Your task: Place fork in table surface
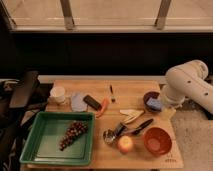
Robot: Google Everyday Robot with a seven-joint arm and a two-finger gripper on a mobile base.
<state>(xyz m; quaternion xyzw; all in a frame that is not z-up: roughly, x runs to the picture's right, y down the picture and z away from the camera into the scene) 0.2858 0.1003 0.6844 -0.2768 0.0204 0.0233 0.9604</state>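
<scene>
- The jaws are at the end of the white arm, well above the right edge of the counter and just beside the dark bowl. I cannot tell whether they are open or closed.
- One fork lies flat on the wood at the back centre of the counter, well apart from the arm, with nothing touching it.
- There are two bowls: the dark one, with something blue in it, and an orange-red one near the front right corner.
- There is one black-handled knife, one metal scoop and one round yellow-orange fruit, close together at front centre.
- One black slab, one orange stick-like thing, one grey-blue disc and one white cup line the back left.
- One green tray fills the front left and holds one bunch of grapes.
- Bare wood lies between the fork and the dark bowl, along the back edge.
</scene>
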